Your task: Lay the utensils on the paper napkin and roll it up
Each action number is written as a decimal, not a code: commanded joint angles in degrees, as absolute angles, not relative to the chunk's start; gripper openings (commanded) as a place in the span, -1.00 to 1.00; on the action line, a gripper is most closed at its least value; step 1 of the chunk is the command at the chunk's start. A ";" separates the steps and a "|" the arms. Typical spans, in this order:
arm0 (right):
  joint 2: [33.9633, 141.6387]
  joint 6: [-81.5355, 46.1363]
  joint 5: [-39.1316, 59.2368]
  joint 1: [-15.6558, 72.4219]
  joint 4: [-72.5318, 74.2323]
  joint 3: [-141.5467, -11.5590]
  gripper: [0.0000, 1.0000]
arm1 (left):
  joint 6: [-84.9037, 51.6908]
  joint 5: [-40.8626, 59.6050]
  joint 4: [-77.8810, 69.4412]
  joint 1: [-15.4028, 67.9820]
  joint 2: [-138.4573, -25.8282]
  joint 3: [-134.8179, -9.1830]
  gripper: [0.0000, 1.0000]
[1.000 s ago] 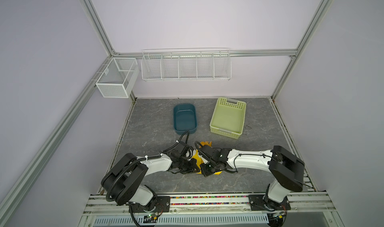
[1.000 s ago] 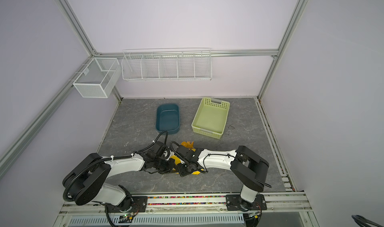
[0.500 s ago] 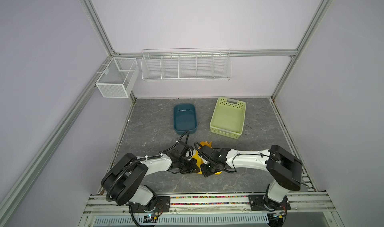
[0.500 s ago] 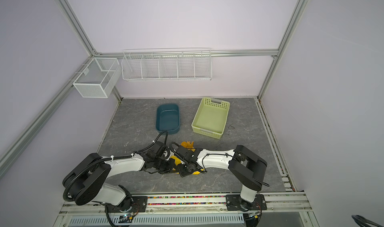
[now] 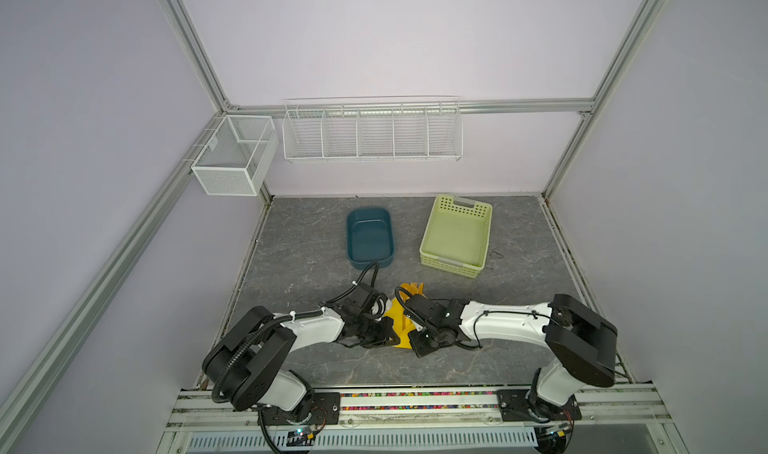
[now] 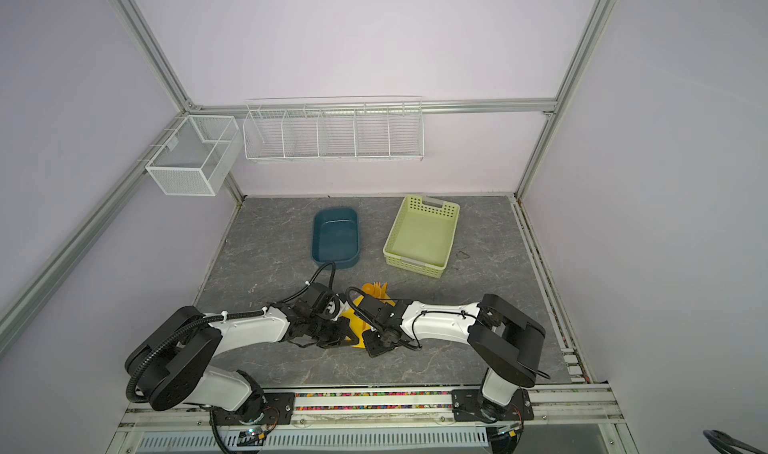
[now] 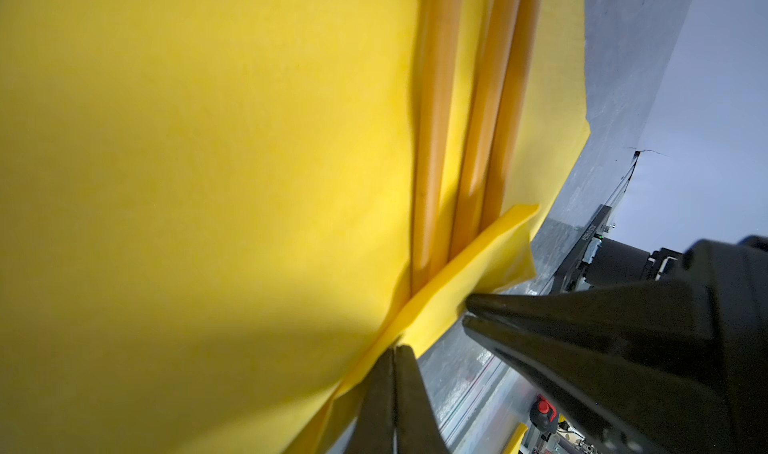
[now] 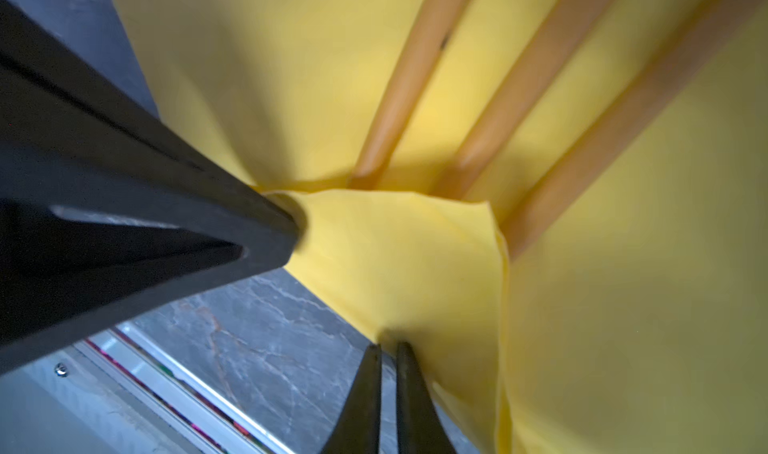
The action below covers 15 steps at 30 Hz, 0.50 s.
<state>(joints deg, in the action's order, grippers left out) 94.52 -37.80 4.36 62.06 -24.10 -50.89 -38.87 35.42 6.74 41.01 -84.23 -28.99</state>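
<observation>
Over the last second only the right arm had moved a little to the right in both top views. The left gripper (image 5: 376, 334) and the right gripper (image 5: 419, 339) stayed low and close together at the near edge of the paper napkin (image 5: 398, 327). The paper napkin lay on the grey surface (image 5: 299, 273) in front of the robot. The utensils (image 5: 412, 289) lay on it side by side, with their heads toward its far edge.

The wrist views showed what this meant. In the left wrist view the left gripper (image 7: 394, 350) was closed tight on the near edge of the paper napkin (image 7: 208, 161). A narrow strip of that edge was already folded over the handle ends of the utensils (image 7: 432, 140). In the right wrist view the right gripper (image 8: 387, 346) was nearly closed too, with only a thin slit between its fingers, and it pinched the same lifted edge.

I judged that the placing was finished and the rolling was only at its first turn. Only the left pinch seemed settled. The next move would need both sides to carry the fold forward evenly, otherwise the thin paper could tear or a handle could slip out.
</observation>
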 commanded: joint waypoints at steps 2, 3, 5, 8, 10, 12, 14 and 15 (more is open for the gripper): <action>92.96 -39.72 2.24 60.57 -28.37 -46.84 -0.75 | -37.97 33.23 9.45 41.22 -84.35 -28.17 -0.89; 92.53 -39.87 2.26 60.22 -28.64 -46.30 -0.75 | -37.97 33.14 9.62 41.25 -84.37 -28.13 -0.89; 91.57 -40.09 2.24 59.49 -29.00 -45.39 -0.75 | -37.85 32.94 9.83 41.20 -84.32 -28.13 -0.90; 90.42 -40.27 2.48 58.43 -29.66 -44.01 -0.75 | -37.84 32.60 9.98 41.21 -84.04 -28.14 -0.90; 89.77 -40.51 2.62 57.93 -30.35 -43.21 -0.76 | -37.64 32.48 10.19 41.14 -84.00 -28.13 -0.90; 89.16 -40.84 2.86 57.28 -30.67 -42.26 -0.76 | -37.56 32.54 10.28 41.15 -84.20 -28.17 -0.90; 88.75 -40.96 2.99 56.78 -31.12 -41.78 -0.76 | -37.45 32.51 10.24 41.16 -84.44 -28.13 -0.90; 88.39 -41.15 2.77 56.59 -31.57 -41.67 -0.76 | -37.45 32.52 10.28 41.18 -84.63 -28.12 -0.90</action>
